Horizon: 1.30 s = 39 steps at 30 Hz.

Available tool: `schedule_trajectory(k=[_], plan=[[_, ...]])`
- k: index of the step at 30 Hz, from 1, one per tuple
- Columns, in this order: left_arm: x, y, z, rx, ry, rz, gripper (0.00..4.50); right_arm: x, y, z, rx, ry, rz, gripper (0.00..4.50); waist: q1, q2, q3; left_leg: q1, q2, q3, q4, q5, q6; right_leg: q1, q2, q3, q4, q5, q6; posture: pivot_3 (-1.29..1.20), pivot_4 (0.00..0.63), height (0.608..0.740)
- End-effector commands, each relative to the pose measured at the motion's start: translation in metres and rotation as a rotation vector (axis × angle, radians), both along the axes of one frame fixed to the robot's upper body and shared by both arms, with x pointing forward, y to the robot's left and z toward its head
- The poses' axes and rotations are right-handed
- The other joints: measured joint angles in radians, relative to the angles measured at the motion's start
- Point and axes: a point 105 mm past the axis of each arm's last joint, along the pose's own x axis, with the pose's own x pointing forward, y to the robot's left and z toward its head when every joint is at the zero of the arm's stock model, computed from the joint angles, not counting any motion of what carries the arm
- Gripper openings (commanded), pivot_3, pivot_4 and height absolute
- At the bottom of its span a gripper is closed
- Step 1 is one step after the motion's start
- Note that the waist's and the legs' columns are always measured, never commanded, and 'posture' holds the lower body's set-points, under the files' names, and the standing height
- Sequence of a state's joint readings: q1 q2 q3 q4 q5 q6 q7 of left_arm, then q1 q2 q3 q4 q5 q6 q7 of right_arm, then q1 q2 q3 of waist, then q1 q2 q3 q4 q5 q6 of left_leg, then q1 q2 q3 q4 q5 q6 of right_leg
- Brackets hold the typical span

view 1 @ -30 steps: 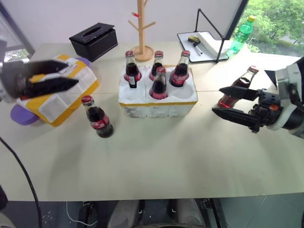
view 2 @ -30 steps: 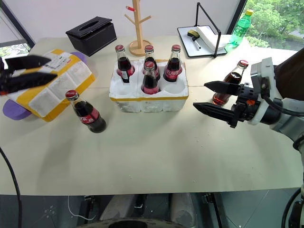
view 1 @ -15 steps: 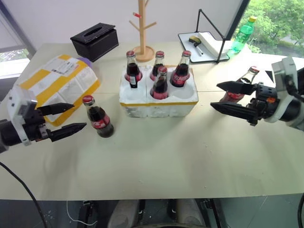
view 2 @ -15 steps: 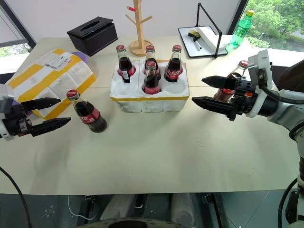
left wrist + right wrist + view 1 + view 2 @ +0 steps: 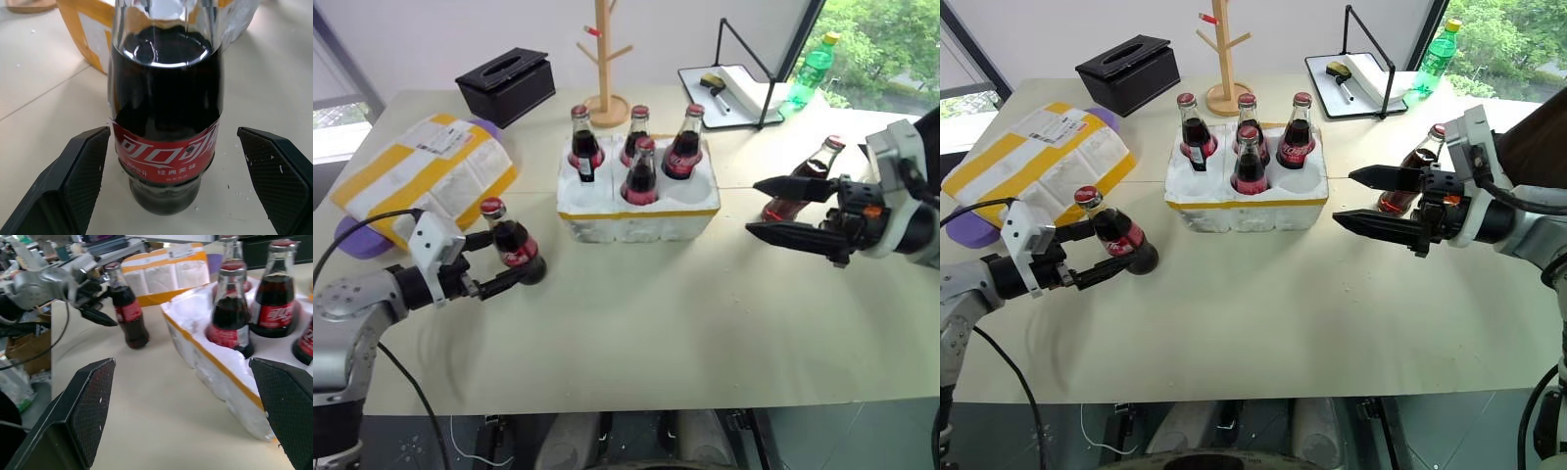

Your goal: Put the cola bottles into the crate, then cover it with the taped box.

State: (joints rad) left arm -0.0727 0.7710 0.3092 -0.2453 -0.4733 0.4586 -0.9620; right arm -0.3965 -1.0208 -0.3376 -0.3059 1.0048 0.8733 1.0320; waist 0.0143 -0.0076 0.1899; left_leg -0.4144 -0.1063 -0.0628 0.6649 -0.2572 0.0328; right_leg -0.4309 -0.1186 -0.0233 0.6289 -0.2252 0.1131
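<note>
Left eye view: cream table (image 5: 636,323), window behind. Six bottles: four in crate (image 5: 638,204), one (image 5: 512,244) between spread left pincer (image 5: 504,259), one (image 5: 803,183) beyond spread right pincer (image 5: 771,207). Taped box (image 5: 426,177) behind left pincer.

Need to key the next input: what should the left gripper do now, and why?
Probably close the left gripper: its open fingers already flank the loose cola bottle at its label, with gaps on both sides, and the crate has empty wells.

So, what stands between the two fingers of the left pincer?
A small glass cola bottle with a red label stands there upright on the table, gaps on both sides, in the left wrist view. The left pincer is open.
</note>
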Motion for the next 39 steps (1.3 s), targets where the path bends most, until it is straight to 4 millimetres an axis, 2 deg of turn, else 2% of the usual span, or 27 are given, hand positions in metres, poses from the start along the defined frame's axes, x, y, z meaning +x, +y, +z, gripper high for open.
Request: schedule_trajectory(k=[1,10,12,14,15,19,22,26,31,33,36,39], plan=[[0.005,-0.004,0.006,0.002,-0.043,-0.011,4.35,-0.011,0.003,0.014,-0.014,-0.058,0.035,4.50,0.000,0.000,0.000,0.000,0.000,0.000,0.000,0.000,0.000,0.000,0.000,0.000,0.000,0.000,0.000,0.00,0.150,0.736],[0.012,-0.012,-0.001,-0.035,-0.023,-0.020,4.35,-0.025,0.009,0.013,-0.039,-0.049,0.103,4.50,0.000,0.000,0.000,0.000,0.000,0.000,0.000,0.000,0.000,0.000,0.000,0.000,0.000,0.000,0.000,0.00,0.150,0.736],[0.013,-0.012,0.000,-0.045,-0.026,-0.022,3.82,-0.026,0.010,0.013,-0.042,-0.051,0.107,4.50,0.000,0.000,0.000,0.000,0.000,0.000,0.000,0.000,0.000,0.000,0.000,0.000,0.000,0.000,0.000,0.00,0.150,0.736],[0.013,-0.012,0.004,-0.050,-0.030,-0.024,2.97,-0.025,0.011,0.013,-0.044,-0.053,0.108,4.50,0.000,0.000,0.000,0.000,0.000,0.000,0.000,0.000,0.000,0.000,0.000,0.000,0.000,0.000,0.000,0.00,0.150,0.736],[0.013,-0.011,0.005,-0.051,-0.031,-0.025,2.77,-0.025,0.011,0.013,-0.044,-0.053,0.108,4.50,0.000,0.000,0.000,0.000,0.000,0.000,0.000,0.000,0.000,0.000,0.000,0.000,0.000,0.000,0.000,0.00,0.150,0.736],[0.011,-0.009,0.017,-0.034,-0.019,-0.033,2.78,-0.026,0.012,0.013,-0.041,-0.052,0.110,4.50,0.000,0.000,0.000,0.000,0.000,0.000,0.000,0.000,0.000,0.000,0.000,0.000,0.000,0.000,0.000,0.00,0.150,0.736],[0.003,-0.007,0.032,-0.016,0.009,-0.077,2.78,-0.026,0.012,0.009,-0.025,-0.027,0.110,4.50,-0.001,-0.001,0.000,0.000,0.000,0.000,0.000,0.000,0.000,0.000,0.000,0.000,0.000,0.000,0.000,0.00,0.150,0.736],[-0.010,-0.013,0.076,-0.029,0.011,-0.204,2.78,-0.026,0.013,0.008,-0.010,-0.015,0.110,4.50,0.000,-0.002,0.001,-0.004,0.000,0.000,0.000,0.000,0.000,-0.004,0.000,0.000,0.000,0.000,0.000,0.00,0.150,0.736],[-0.005,-0.022,0.141,-0.079,-0.079,-0.301,2.78,-0.026,0.015,0.008,-0.017,-0.047,0.107,4.50,0.006,-0.002,0.002,-0.006,0.000,-0.001,0.001,0.000,0.000,-0.005,0.000,-0.001,0.000,0.000,0.000,0.00,0.150,0.736],[0.000,-0.030,0.159,-0.089,-0.108,-0.349,2.78,-0.025,0.015,0.006,-0.014,-0.051,0.101,4.50,0.001,-0.002,0.002,-0.006,-0.001,-0.001,0.001,0.000,0.000,-0.005,0.001,-0.002,0.000,0.000,0.000,0.00,0.150,0.736],[0.014,-0.042,0.173,-0.085,-0.138,-0.399,2.78,-0.024,0.016,0.005,-0.005,-0.057,0.092,4.50,-0.001,-0.002,0.002,-0.005,-0.001,0.000,0.001,0.001,-0.001,-0.005,0.001,-0.003,0.001,0.000,0.000,0.00,0.150,0.736],[0.038,-0.057,0.173,-0.057,-0.157,-0.437,2.78,-0.024,0.016,0.004,0.003,-0.062,0.076,4.50,0.001,-0.002,0.002,-0.005,-0.001,0.000,0.001,0.004,-0.006,-0.004,0.001,-0.003,0.001,0.000,0.000,0.00,0.150,0.736]])
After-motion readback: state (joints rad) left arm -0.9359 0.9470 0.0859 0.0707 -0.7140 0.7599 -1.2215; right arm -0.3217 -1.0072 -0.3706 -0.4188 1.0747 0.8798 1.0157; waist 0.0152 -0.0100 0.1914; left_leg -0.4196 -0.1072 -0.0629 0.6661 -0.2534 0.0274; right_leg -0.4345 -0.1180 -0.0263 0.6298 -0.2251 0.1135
